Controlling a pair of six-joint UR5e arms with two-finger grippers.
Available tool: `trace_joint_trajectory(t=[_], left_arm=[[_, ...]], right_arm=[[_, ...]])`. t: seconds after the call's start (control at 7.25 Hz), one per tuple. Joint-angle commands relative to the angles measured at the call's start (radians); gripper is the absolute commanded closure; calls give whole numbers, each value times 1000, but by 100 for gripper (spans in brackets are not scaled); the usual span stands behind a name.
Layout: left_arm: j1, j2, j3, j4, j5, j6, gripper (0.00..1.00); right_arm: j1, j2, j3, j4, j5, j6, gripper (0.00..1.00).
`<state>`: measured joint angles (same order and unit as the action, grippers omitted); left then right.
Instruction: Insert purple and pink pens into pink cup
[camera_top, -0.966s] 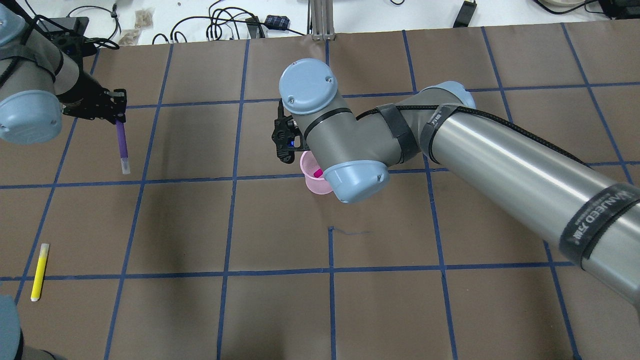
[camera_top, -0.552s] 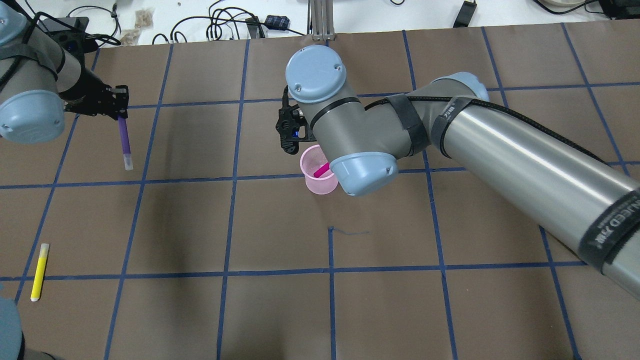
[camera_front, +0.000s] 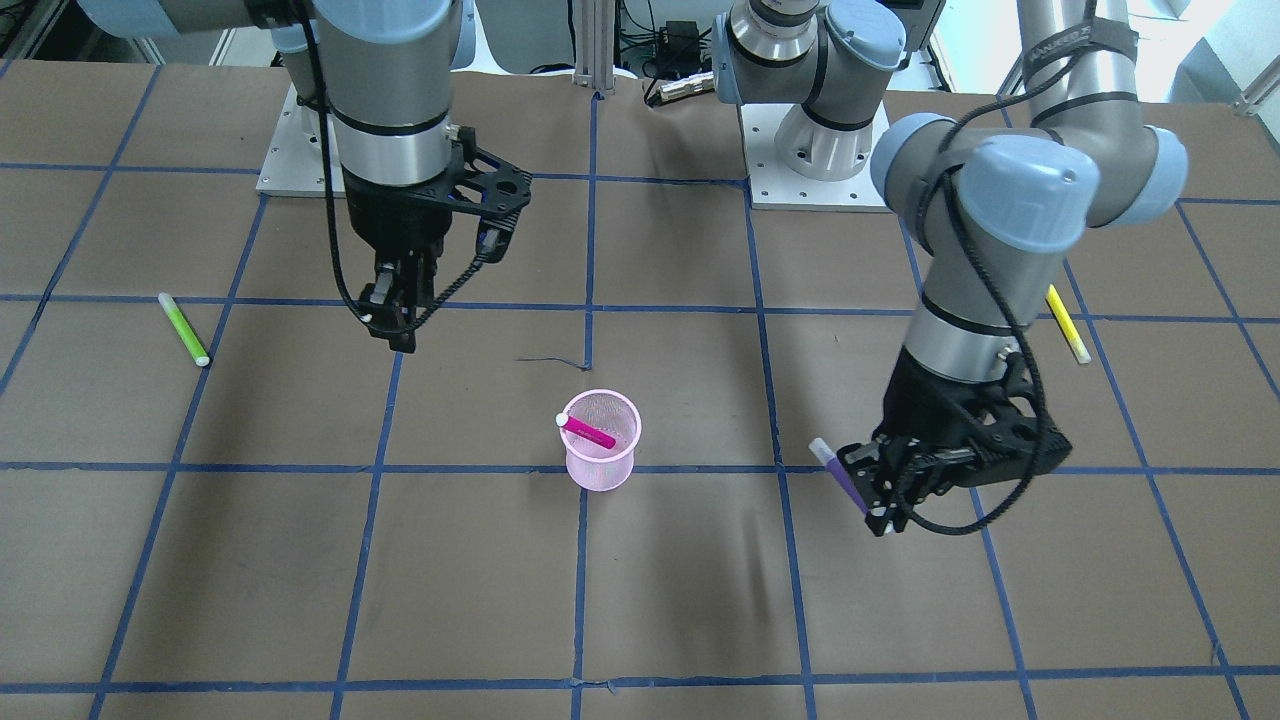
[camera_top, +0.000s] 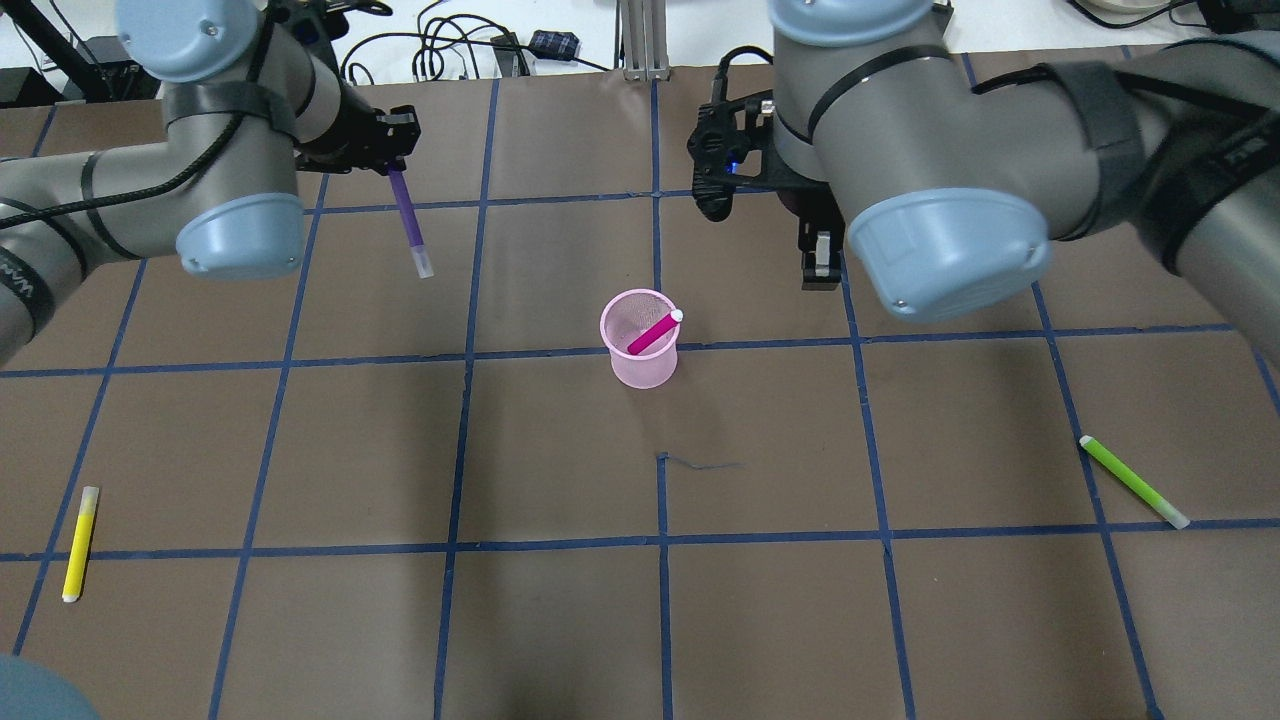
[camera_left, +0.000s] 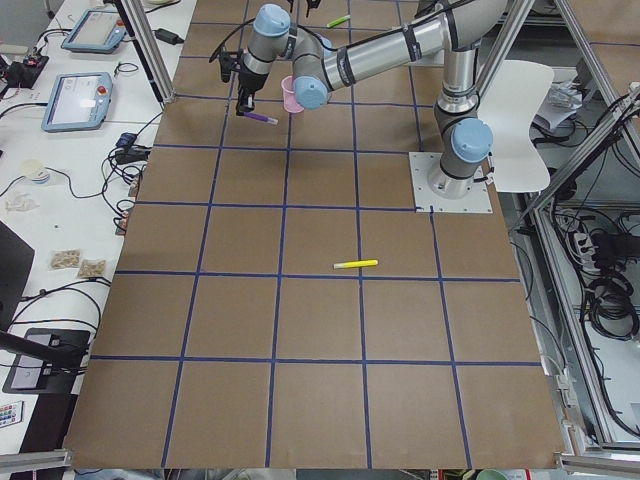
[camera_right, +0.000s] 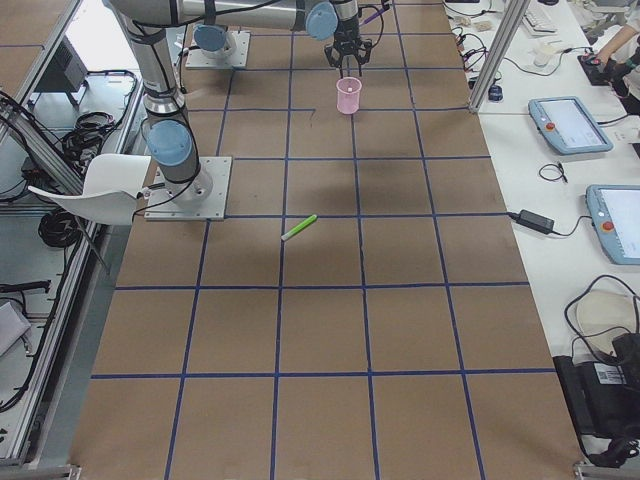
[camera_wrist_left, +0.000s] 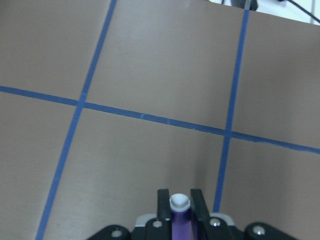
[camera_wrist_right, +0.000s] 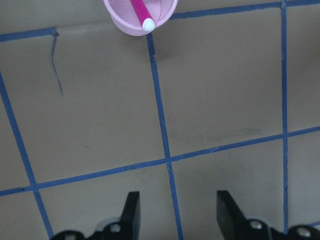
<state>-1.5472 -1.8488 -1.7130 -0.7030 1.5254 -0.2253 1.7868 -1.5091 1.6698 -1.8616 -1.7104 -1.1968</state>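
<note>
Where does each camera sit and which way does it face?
Front: across the table, facing the robot; left arm, right arm.
Overhead: behind the robot, looking down; both arms, left pincer holding purple pen.
Left side: table's left end, looking along it; left arm nearer.
Right side: opposite end; right arm nearer.
Left wrist: down at table; pincer gripping pen.
Right wrist: down at table; open right pincer, cup.
Shared: front and overhead show pink pen in cup.

table: blue-gridded | pink cup standing | yellow pen, green pen flat | mark, maybe scratch
</note>
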Motion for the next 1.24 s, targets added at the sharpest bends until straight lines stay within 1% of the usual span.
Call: trace_joint_trajectory(t=[0.0,0.28,0.41,0.55,0.69,0.83,0.97,1.1], left_arm=[[-126,-10,-11,75,27,-188,100],[-236,-6,-19,76,91,-346,100],[-294,-15,-19,79,145,-398,100],[-333,-20,-23,83,183,-437,100],[-352,-26,-25,82,196,-477,100],[-359,-29,-36,83,217,-486,100],[-366,-33,-45,105,243,-491,100],[-366,-47,-63,141,257,-490,100]], right_arm=[[-94,-84,5,85,63,19,39],[-103,-102,-4,85,124,156,38],[-104,-109,-5,78,126,304,37],[-103,-114,-7,79,132,517,36],[-101,-117,-5,90,130,733,35],[-98,-117,-7,90,126,894,35],[-99,-124,-10,88,126,1004,34],[-99,-138,-7,90,129,1166,34]])
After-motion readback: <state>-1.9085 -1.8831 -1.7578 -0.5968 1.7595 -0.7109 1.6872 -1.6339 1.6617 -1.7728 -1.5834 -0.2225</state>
